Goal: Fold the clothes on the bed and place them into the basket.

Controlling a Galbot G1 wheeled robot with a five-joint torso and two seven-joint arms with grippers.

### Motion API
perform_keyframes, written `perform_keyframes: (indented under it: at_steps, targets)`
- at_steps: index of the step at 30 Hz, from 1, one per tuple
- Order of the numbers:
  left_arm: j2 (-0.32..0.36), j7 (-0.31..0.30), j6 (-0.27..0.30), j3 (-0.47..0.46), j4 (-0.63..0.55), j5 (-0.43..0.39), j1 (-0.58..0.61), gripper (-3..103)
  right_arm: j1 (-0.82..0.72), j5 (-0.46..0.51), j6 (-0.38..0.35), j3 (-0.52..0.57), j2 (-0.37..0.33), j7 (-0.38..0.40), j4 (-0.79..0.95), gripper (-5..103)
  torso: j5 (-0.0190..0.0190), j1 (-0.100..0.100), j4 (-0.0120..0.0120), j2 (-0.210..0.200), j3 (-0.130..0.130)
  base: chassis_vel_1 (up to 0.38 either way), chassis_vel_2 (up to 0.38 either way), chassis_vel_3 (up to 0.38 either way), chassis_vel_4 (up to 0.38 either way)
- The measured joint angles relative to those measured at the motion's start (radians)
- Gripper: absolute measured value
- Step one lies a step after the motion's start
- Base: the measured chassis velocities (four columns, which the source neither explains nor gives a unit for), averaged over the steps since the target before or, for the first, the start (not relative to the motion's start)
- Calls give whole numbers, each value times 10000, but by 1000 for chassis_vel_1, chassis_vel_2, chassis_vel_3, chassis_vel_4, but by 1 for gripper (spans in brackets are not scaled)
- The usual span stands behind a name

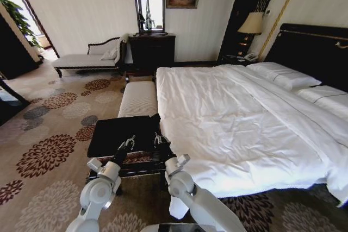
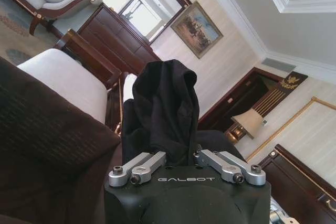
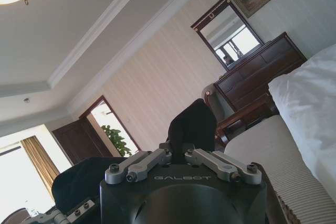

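Nearest me, both tools were clenched on the black top, the left tool and the right tool each pinching an edge so the cloth stayed spread between them. I judged that hold was meant to keep it flat over the basket below, whose brown rim showed just under the cloth. In both wrist views, "GALBOT" was printed on the tool bodies; no lettering on the top was visible. Beyond stood the white striped bench, and beside it the bed, its sheets bare.
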Motion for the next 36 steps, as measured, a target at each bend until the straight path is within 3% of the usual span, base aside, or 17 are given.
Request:
perform_keyframes:
  at_steps: [18,36]
  targets:
    - [248,50,-59,-445,231,-399,-231,8,537,106,140,-532,585,15,-1026,5,0,0,1,0,0,108,104,-112,-109]
    - [285,122,-99,-399,669,-395,-449,8,851,176,189,-750,862,391,-1674,5,2,-1,0,0,0,6,57,-12,-53]
